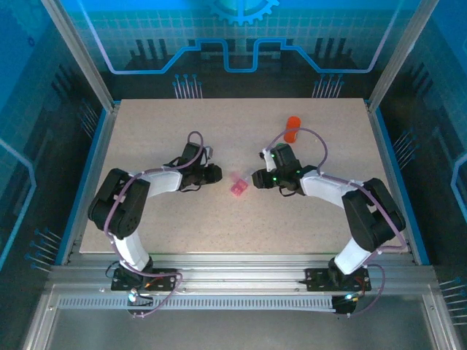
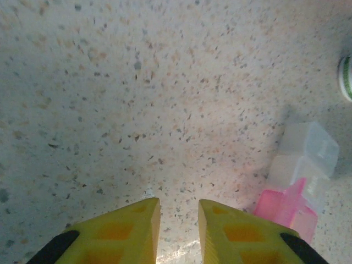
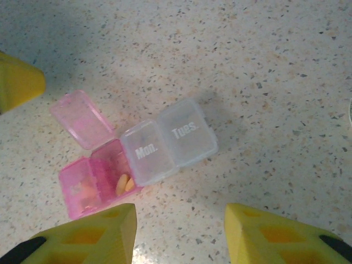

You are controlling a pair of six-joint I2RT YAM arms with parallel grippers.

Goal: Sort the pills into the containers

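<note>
Jaw status and container positions

Left jaws: closed down to a narrow slit. In the left wrist view the two yellow fingers (image 2: 126,236) stand side by side with nothing between them, above bare speckled bench (image 1: 182,219). They grasp nothing and touch nothing.

Right jaws: released and wide apart. The yellow fingers (image 3: 93,236) frame open bench surface, and nothing is held between them.

Pill organiser: a strip-shaped plastic box (image 3: 137,159) with pink compartments at one end and clear ones lettered "Mon." and "Tues." at the other. It lies flat on the bench between the two sets of jaws, just beyond the right fingertips and apart from them. One pink lid is flipped open. The uncovered compartment holds small orange-yellow pills (image 3: 124,184).

Orange cylindrical bottle (image 1: 292,129): located toward the far side of the bench, beyond the right arm, well apart from the organiser.

Round white item with a green ring (image 2: 345,77): cut off by the right edge of the left wrist view, near the clear end of the organiser. What it is cannot be told.
</note>
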